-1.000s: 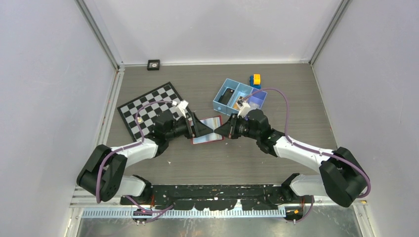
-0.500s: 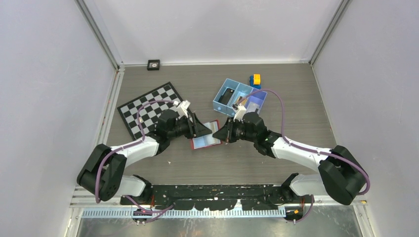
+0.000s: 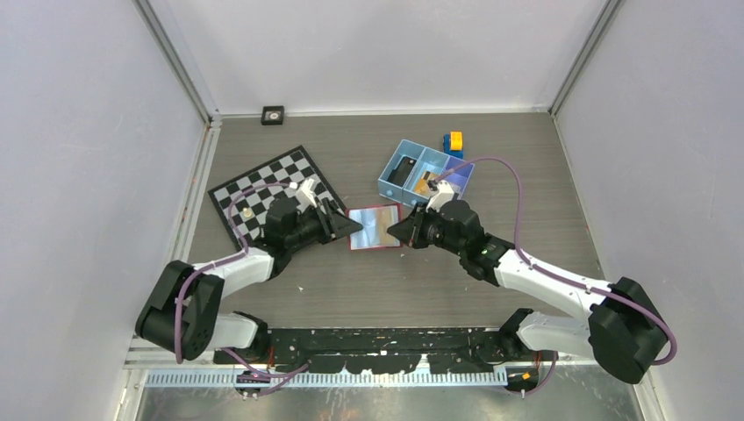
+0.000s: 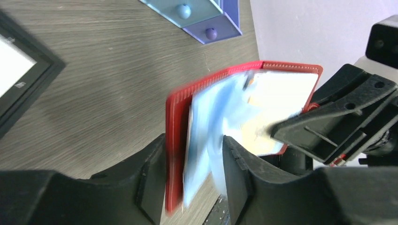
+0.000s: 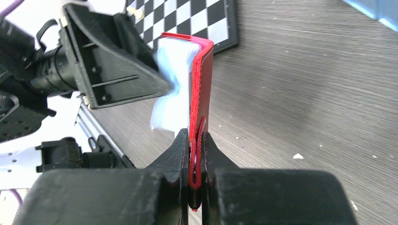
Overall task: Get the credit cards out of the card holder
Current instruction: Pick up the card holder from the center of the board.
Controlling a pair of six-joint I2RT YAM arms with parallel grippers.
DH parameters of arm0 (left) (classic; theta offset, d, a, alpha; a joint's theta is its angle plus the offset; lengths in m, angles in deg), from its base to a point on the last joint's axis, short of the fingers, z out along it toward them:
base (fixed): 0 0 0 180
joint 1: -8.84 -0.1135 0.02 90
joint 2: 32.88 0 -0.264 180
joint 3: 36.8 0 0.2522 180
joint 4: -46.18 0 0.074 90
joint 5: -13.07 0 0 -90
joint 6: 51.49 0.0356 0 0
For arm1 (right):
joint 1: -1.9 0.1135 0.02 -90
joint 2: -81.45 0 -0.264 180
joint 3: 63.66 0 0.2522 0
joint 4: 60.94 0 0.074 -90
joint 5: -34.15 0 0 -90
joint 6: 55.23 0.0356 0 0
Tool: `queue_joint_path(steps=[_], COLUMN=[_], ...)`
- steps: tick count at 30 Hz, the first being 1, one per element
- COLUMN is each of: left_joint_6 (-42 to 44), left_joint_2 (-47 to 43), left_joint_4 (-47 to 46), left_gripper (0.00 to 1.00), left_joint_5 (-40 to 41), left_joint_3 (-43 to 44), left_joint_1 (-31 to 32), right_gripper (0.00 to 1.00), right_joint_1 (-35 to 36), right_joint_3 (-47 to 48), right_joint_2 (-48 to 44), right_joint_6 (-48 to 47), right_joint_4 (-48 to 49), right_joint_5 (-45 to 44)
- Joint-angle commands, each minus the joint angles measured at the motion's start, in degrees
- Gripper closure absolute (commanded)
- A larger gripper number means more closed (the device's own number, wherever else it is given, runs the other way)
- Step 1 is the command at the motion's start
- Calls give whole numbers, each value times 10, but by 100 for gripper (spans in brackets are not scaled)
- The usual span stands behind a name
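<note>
Holder [image 3: 375, 227] at mid-worktop [image 3: 439, 281], dead between the arms, long axis running arm to arm. Clamped tight at the red cover's end by right pincer [image 5: 195, 137]. Opposite end, pale leaves and cards [image 4: 279, 101] fanned straight into left pincer [image 4: 194, 143], jaws astride them. Not gripping, those jaws still apart. Nearer for the pull: left.

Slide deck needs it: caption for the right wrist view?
Right claw pinches the open red wallet upright by its edge; left claw meets the pale lining, chessboard behind.
</note>
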Motion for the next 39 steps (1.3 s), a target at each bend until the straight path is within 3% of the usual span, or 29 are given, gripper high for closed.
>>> queue_joint_path(steps=[1, 5, 8, 12, 14, 18, 22, 26, 31, 35, 39], left_joint_6=[-52, -36, -37, -65, -68, -38, 41, 49, 51, 24, 14], left_joint_2=[-31, -50, -45, -10, 5, 17, -3, -10, 18, 36, -6], left_joint_4=[-121, -36, -60, -149, -170, -120, 65, 84, 174, 150, 141], left_gripper=[51, 40, 28, 18, 1, 0, 0, 0, 7, 17, 20], left_joint_5=[-14, 22, 1, -39, -51, -35, 49, 69, 116, 96, 111], left_joint_3=[-53, -45, -45, -52, -46, -21, 27, 31, 57, 41, 19], left_joint_1=[-39, -50, -50, -49, -41, -11, 22, 30, 15, -22, -37], right_gripper=[99, 99, 99, 99, 99, 99, 99, 99, 100, 100, 100], right_joint_1=[-19, -35, -40, -40, -41, -40, -40, -41, -49, -60, -73], right_joint_3=[8, 0, -3, -6, -5, -6, -10, -14, -26, -38, -46], right_joint_2=[-8, -7, -7, -1, 4, 14, 10, 0, -21, -47, -64], right_joint_6=[11, 25, 29, 33, 34, 41, 44, 44, 53, 59, 64], right_joint_4=[7, 22, 37, 56, 62, 86, 92, 90, 95, 97, 91], right_joint_5=[-40, -18, 4, 26, 37, 64, 67, 58, 53, 49, 37])
